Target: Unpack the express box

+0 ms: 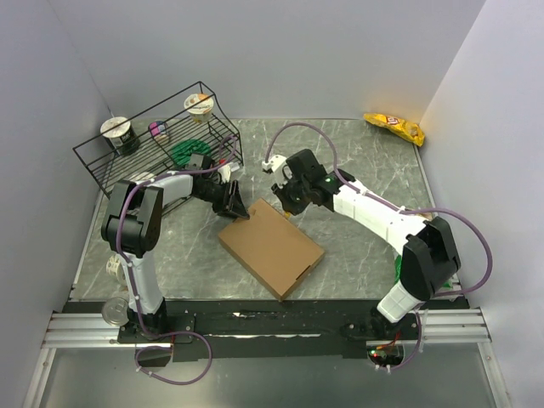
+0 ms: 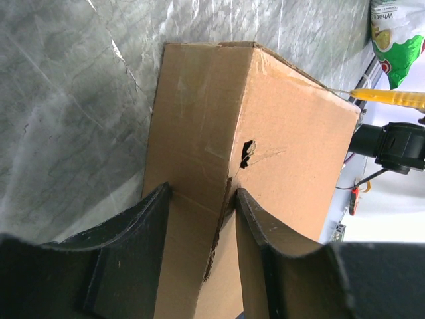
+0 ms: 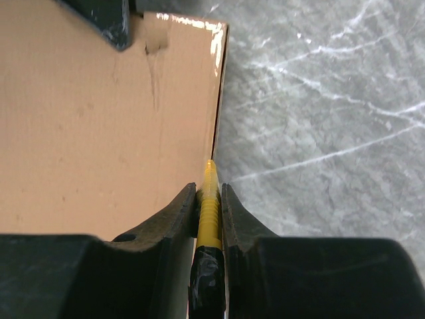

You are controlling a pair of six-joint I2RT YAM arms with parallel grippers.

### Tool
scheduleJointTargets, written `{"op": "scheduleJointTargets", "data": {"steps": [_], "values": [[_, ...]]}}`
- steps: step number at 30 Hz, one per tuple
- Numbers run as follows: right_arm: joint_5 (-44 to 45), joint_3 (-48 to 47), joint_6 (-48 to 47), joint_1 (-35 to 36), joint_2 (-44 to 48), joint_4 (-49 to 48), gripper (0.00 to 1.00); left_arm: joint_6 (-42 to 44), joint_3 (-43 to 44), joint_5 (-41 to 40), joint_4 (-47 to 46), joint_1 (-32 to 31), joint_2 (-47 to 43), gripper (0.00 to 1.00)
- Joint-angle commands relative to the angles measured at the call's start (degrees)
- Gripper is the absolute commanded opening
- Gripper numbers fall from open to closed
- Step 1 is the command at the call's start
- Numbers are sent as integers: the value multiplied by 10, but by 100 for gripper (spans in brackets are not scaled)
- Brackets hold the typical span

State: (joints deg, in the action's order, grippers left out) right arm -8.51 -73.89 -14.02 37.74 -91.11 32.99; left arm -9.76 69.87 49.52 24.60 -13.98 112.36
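Express box (image 1: 272, 246) lies flat mid-table (image 1: 365, 170), btwn both arms. L gripper (image 2: 202, 193) half-closed, clamping box end. R gripper (image 3: 208, 188) narrow, pinching yellow tool (image 3: 210, 174); tip at box edge.

Lab test cell: white walls (image 1: 280, 51), marble-look table (image 1: 365, 161), 2 arms (image 1: 136, 223) on aluminium rail (image 1: 255, 327).

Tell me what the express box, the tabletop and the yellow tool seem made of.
The express box: plain brown cardboard, matte, torn hole showing. The tabletop: grey, veined, marble-like, faintly glossy; possibly printed. The yellow tool: ridged, likely plastic.
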Motion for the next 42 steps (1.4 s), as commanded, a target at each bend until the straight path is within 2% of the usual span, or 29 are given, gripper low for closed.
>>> {"op": "scheduleJointTargets", "data": {"steps": [1,6,8,9,11,12,17,18,23,26,29,32,34,35,39,42], "values": [[-19,16,7,1,46,81,0,33,-32,-212,16,19,44,16],[-16,33,8,1,58,79,0,29,-29,-215,18,26,45,14],[-13,31,1,2,53,66,0,33,-24,-205,23,27,41,17],[-11,24,-10,1,51,60,0,42,-21,-192,26,30,38,32],[-5,13,-23,1,39,50,0,43,-17,-136,22,34,18,44],[-5,1,-37,2,35,40,0,44,-18,-109,16,40,7,55],[-9,-34,-75,1,9,8,0,91,-42,-58,-1,43,-110,71],[-12,-47,-88,1,5,1,0,140,-45,-59,2,43,-129,73],[-32,-83,-121,1,-36,-22,0,286,-60,-82,27,38,-233,77],[-43,-107,-140,1,-62,-45,0,433,-76,-106,52,16,-275,78],[-74,-142,-159,2,-91,-57,0,537,-114,-129,51,-41,-306,79],[-93,-158,-163,2,-109,-65,0,579,-154,-151,10,-89,-317,78],[-92,-156,-167,1,-109,-70,0,578,-170,-152,-20,-107,-312,79],[-93,-151,-173,1,-105,-70,0,552,-173,-152,-56,-118,-300,79],[-108,-126,-179,-7,-86,-57,0,473,-153,-132,-103,-120,-255,77],[-120,-105,-183,-12,-71,-48,0,429,-122,-98,-82,-120,-211,74]]}}
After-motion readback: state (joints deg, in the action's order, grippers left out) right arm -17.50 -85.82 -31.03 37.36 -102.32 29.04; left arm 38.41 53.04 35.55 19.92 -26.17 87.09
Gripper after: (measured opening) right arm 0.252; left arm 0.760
